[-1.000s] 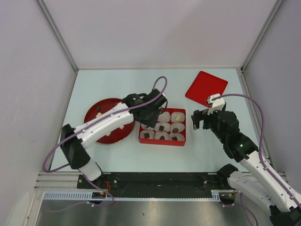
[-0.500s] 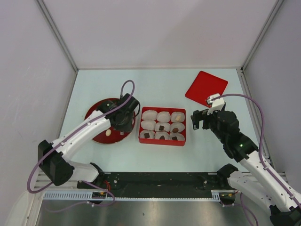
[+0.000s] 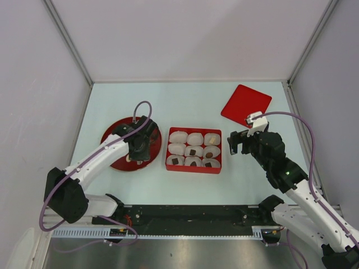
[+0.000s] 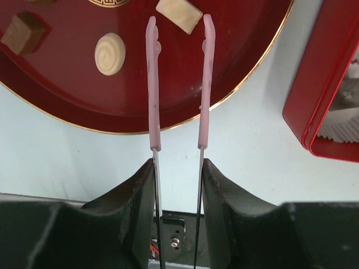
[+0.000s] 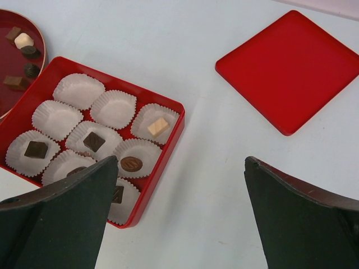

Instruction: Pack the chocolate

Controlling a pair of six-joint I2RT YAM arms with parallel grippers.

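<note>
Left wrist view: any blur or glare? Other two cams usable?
Left wrist: tongs and plate sharp, faint sheen on the plate, no blown glare; left pincer near-black, little detail. Right wrist: box and lid crisp, evenly lit; right pincer a dark silhouette. Top external: flat even light, soft shadows, chocolates tiny.

Seen from above: my left gripper (image 3: 137, 154) hangs over the round red plate (image 3: 120, 163) at centre left. Right of it, mid-frame, a red box (image 3: 193, 170) holds nine white paper cups (image 3: 179, 137), several with chocolate (image 3: 192, 152) in them. My right gripper (image 3: 238, 147) sits just right of the box; a red lid (image 3: 245, 105) lies upper right.
</note>
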